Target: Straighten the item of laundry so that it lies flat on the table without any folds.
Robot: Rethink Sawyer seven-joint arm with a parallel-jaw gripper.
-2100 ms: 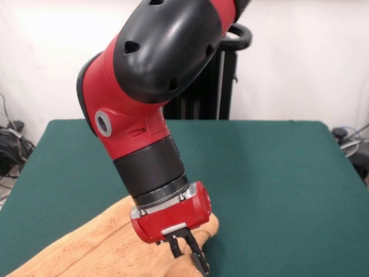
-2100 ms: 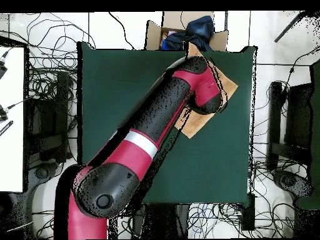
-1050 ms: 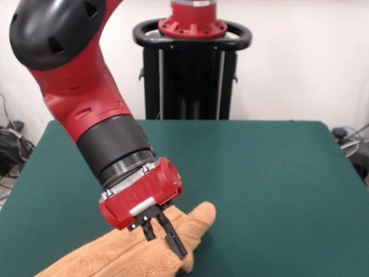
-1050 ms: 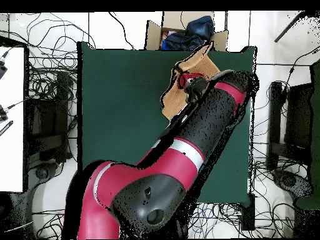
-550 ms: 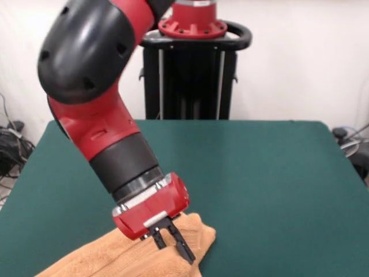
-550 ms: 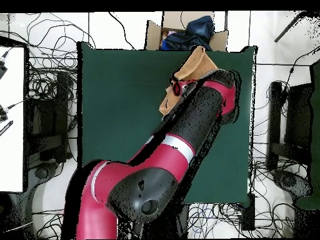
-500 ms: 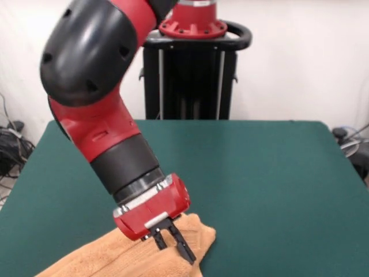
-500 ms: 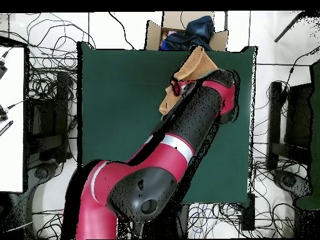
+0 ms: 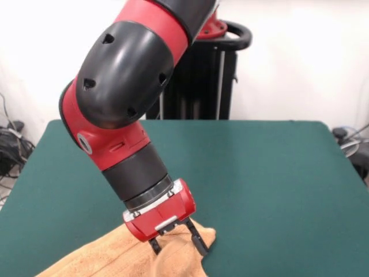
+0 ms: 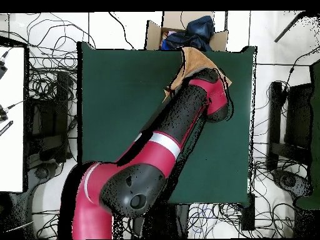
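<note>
One red and black arm (image 9: 124, 104) reaches down to a peach-tan towel (image 9: 109, 257) bunched at the near left corner of the dark green bench (image 9: 271, 173) in the front view. Its claw (image 9: 177, 241) is open, the two black fingers (image 9: 198, 241) spread and pressing into the towel's raised right end. Seen from overhead, the towel (image 10: 195, 62) lies rumpled at the bench's far edge, partly hidden under the arm.
</note>
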